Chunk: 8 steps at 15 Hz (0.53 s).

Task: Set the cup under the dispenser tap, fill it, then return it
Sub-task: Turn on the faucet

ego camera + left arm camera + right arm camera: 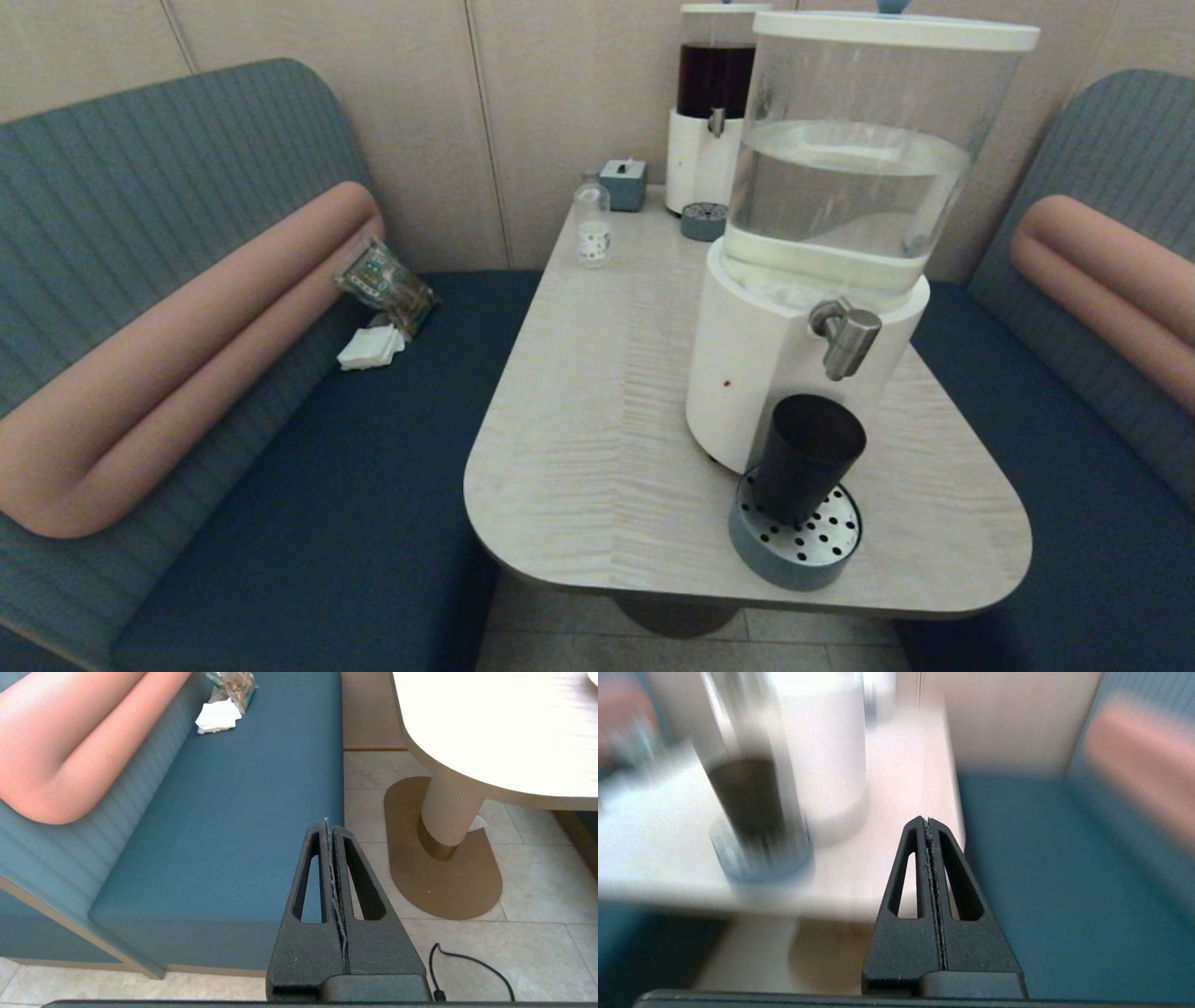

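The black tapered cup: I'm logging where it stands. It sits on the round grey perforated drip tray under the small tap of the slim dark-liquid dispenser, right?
Not quite. The head view shows the black tapered cup on the round grey perforated drip tray, but under the brushed-steel angled tap of the large white-based clear-tank dispenser.

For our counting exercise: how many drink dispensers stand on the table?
2: the clear-tank dispenser near the table's front, behind the cup; the dark-liquid dispenser at the far end.
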Available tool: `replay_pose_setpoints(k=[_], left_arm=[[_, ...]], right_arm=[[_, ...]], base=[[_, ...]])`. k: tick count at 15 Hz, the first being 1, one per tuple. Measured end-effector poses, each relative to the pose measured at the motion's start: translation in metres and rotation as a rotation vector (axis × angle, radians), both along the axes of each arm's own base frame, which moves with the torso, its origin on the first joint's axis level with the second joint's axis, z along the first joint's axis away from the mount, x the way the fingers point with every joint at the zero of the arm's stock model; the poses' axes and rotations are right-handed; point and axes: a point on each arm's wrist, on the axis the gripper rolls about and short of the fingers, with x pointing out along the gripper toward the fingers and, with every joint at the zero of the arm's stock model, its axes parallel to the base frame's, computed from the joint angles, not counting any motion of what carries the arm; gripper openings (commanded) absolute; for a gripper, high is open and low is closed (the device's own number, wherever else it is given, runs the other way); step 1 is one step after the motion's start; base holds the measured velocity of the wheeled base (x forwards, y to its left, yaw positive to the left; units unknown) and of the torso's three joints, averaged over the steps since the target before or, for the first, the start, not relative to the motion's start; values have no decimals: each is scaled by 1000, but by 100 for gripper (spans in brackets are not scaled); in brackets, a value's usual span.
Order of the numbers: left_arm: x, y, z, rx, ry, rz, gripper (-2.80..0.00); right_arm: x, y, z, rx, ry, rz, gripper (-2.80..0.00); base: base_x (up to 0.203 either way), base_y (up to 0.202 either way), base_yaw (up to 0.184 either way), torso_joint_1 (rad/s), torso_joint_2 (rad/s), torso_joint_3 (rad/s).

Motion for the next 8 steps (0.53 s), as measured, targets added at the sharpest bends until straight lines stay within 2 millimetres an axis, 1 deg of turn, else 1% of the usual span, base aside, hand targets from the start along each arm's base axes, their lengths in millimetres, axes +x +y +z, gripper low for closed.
replay_pose_setpoints(k=[1,4,5,6,7,8], left_arm=[[0,0,0,0,0,0,-280],[0,0,0,0,0,0,-280],[0,0,0,0,0,0,-280],[0,0,0,0,0,0,-280],[0,0,0,0,0,0,-280],[0,0,0,0,0,0,-280]], right_arm=[[-13,0,23,-2,-64,2,-280],[-70,1,108,-1,-270,30,-280],[-80,1,135,7,-292,38,-280],[-76,1,161,17,-270,44,-280],[-65,1,185,25,-226,51,-280],[-47,1,209,32,-166,58,-280]], base=[[0,0,0,0,0,0],[0,0,0,0,0,0],[0,0,0,0,0,0],[0,0,0,0,0,0],[0,0,0,0,0,0],[0,0,0,0,0,0]])
